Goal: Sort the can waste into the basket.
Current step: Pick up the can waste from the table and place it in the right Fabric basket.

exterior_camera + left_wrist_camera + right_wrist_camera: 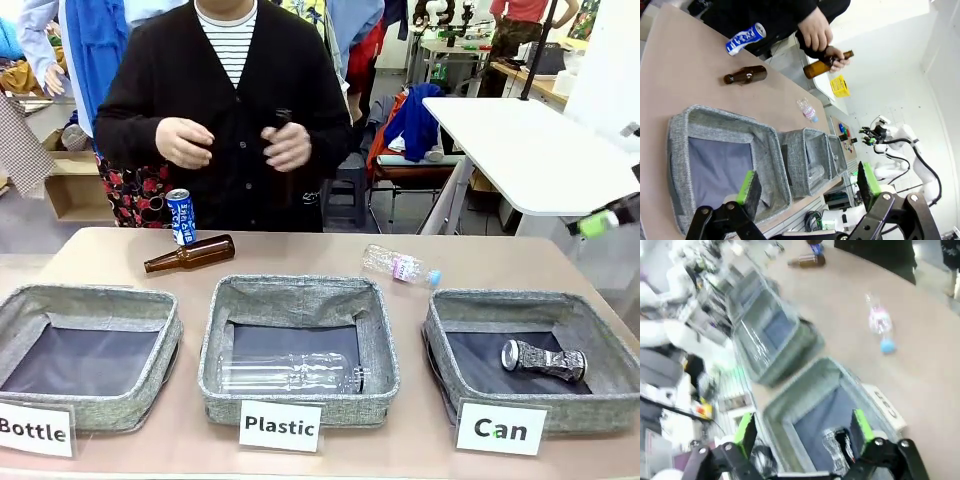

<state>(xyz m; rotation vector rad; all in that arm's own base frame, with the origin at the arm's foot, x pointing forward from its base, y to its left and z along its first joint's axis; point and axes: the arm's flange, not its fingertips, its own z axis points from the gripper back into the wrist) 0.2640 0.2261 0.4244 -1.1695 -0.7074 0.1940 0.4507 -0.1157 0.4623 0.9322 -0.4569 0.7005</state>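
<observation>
The slim, dark-patterned silver can (543, 360) lies on its side on the dark lining of the square grey woven-fabric basket (520, 300) behind the white sign card (500, 428) reading "Can", at the counter's right end. The right gripper (804, 430) hangs over that basket with its green-padded fingers spread wide and nothing between them; the can lies loose below. The small blue can (181, 216) with white lettering stands upright on the beige counter (300, 255) at the far left, so half the sorting seems done.

That blue can stands just beside a brown glass bottle (190, 254) lying on its side. The left gripper (808, 184) is spread too and holds nothing, high over the near end of the row of baskets, well apart from the can.

The risks, as I judge them:
- A finger coming down beside the blue can may nudge the brown glass bottle, which can roll and knock the can over.
- The can looks light and narrow; an off-centre closing could tip it and send it rolling towards the counter's edge.
- The carry runs from far left to far right, above the other two grey baskets; a weak hold could drop it in the wrong one.
- The person's hands (230, 142), busy with a second brown bottle, are close above that corner and could meet an arm reaching in.

A clear plastic bottle (400, 266) lies farther right on the counter.
</observation>
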